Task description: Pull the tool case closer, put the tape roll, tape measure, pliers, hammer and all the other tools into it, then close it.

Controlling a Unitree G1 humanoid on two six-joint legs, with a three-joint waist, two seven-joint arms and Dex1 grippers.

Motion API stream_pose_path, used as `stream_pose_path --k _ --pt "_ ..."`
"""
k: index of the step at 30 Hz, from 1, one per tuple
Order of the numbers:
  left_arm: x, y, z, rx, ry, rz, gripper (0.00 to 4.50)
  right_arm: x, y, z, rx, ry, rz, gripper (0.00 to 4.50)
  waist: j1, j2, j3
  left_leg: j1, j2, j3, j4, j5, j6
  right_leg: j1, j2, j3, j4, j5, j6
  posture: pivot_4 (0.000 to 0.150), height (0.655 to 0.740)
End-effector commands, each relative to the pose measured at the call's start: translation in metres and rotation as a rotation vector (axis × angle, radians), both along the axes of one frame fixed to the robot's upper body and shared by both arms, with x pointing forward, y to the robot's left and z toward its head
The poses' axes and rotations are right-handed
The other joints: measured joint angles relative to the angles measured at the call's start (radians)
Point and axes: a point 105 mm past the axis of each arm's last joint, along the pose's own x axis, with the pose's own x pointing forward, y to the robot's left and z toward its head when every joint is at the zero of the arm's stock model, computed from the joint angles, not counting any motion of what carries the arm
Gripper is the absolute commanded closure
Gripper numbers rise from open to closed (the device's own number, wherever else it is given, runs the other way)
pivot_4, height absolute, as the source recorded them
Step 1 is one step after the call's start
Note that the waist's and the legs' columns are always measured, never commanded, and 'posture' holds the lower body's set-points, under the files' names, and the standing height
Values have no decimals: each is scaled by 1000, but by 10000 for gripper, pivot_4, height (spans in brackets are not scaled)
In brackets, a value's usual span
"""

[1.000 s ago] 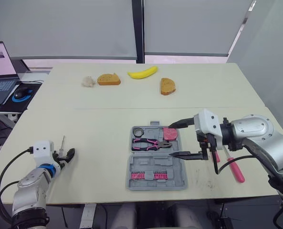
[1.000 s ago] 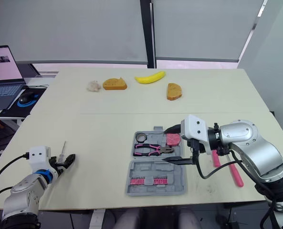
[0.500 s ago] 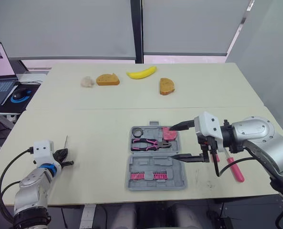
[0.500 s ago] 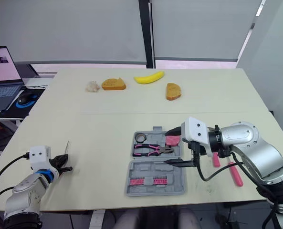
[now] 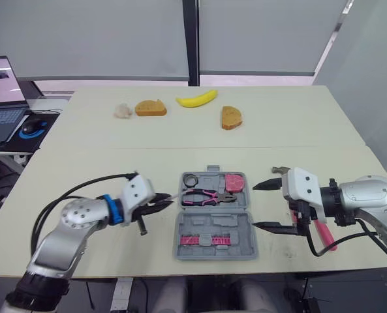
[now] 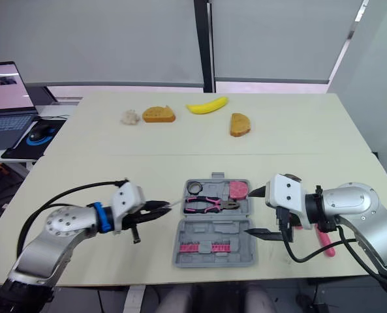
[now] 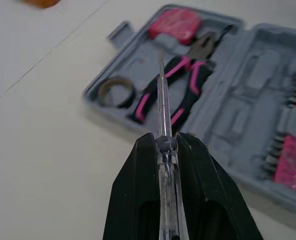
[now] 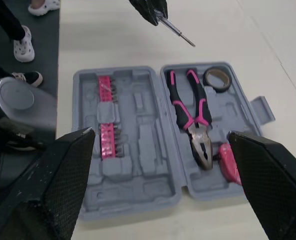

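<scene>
Along the far side of the worktop [image 5: 291, 130] lie a pale lump [image 5: 122, 111], a bread slice [image 5: 150, 107], a banana [image 5: 196, 99] and a second bread slice [image 5: 231, 118]; a laptop [image 5: 0, 91] and a mouse [image 5: 29, 128] sit beyond its left edge.

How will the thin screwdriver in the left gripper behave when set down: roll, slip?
The screwdriver looks round and slim, so it will probably roll unless seated in a slot of the tool case. Its clear, smooth handle may slip in the left gripper. Likely light and stiff.
</scene>
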Motion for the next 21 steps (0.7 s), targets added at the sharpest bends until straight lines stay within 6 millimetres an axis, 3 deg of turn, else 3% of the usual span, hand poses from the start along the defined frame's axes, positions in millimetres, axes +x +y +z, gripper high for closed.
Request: stream_pose_path --k 1,9,13,21 --pt "-2 -20 -4 89 5 -145 42691 -3 -1 3 -34 -38 -9 0 -10 0 0 0 0 0 0 0 0 0 0 0 1 0 0 1500 7400" --pt "3 -55 -24 176 34 -217 42691 -8 -6 -6 -68 -21 -53 0 -18 0 1 0 0 -1 1 0 0 1 1 -1 1 0 1 1500 7400" --pt "3 -59 -38 239 17 -228 42691 -8 -8 -9 -79 -18 -58 0 -17 0 1 0 0 -2 1 0 0 1 2 -1 2 -1 1 1500 7400" --pt "9 -67 -44 245 -5 -205 42691 -9 -8 -10 -87 -14 -53 0 -16 0 1 0 0 -2 1 0 0 1 2 -1 2 -1 1 1500 7400"
